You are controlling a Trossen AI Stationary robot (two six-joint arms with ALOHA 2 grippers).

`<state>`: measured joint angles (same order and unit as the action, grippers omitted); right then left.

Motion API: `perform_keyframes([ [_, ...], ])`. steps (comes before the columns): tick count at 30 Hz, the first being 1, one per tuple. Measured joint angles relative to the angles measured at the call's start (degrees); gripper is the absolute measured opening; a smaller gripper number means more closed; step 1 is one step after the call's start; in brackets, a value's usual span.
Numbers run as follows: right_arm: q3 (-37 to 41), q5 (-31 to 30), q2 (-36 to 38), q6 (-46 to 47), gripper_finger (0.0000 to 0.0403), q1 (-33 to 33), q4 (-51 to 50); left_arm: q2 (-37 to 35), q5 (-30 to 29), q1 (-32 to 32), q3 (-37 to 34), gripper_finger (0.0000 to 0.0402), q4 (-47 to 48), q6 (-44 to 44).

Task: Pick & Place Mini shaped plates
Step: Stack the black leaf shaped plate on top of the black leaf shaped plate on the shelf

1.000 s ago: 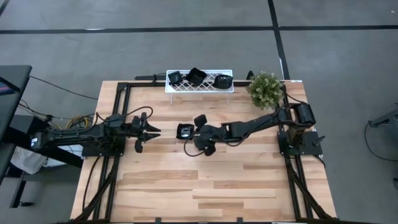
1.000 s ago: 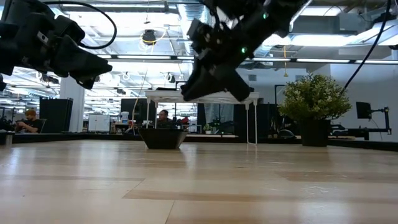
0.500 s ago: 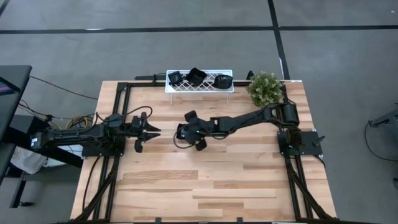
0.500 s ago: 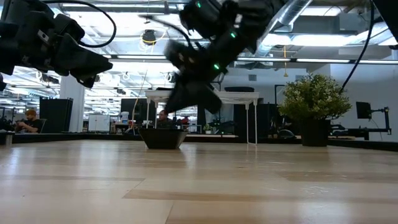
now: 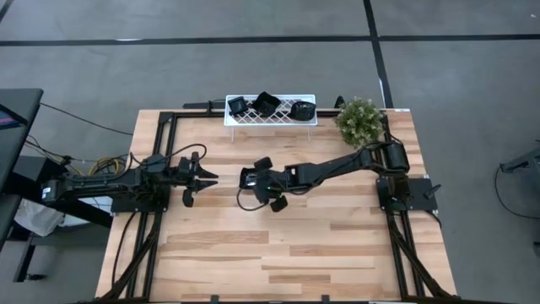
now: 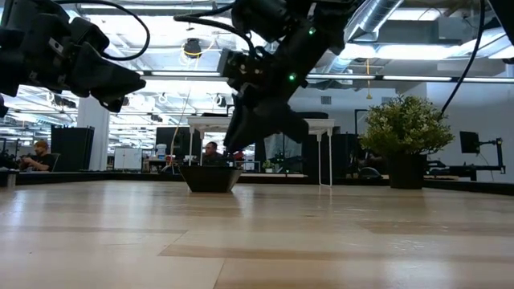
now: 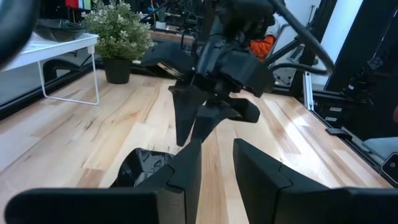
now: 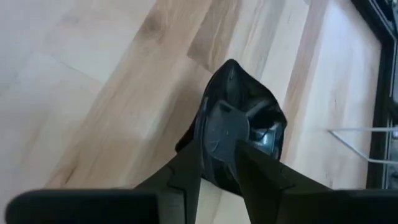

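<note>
One black mini shaped plate (image 5: pixel 246 177) with a greyish centre rests on its base on the table's middle (image 6: pixel 210 178). My right gripper (image 5: pixel 256 179) hangs slanting down just above it, fingers open by a narrow gap and touching nothing; its wrist view shows the plate (image 8: pixel 249 121) beyond the fingertips (image 8: pixel 217 163). Three more black plates (image 5: pixel 267 104) sit on the white lattice rack (image 5: pixel 253 119) at the far edge. My left gripper (image 5: pixel 205 177) waits near the left edge, narrowly open and holding nothing (image 7: pixel 216 155).
A potted green plant (image 5: pixel 359 120) stands at the far right, next to the rack. Black frame rails run along the table's left and right edges (image 5: pixel 160 169). The near half of the wooden table (image 5: pixel 278 253) is bare boards.
My right gripper has travelled toward the table's left edge, from beside the plate on the table to above it, sinking a little and tipping its fingers further down. The plate has stayed where it was.
</note>
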<state>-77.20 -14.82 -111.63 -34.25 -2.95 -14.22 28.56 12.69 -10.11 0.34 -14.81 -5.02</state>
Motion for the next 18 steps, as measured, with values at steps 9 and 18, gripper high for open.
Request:
perform_keyframes([
  [9,0.0,1.1,0.0,0.5,0.0092,-1.2,-0.5,0.0,0.0,0.0,0.0,0.0095,-0.3,0.0],
  [18,0.0,3.4,-0.2,0.3,0.0092,-0.5,-0.6,0.0,0.0,0.0,0.0,0.0095,-0.7,0.0],
])
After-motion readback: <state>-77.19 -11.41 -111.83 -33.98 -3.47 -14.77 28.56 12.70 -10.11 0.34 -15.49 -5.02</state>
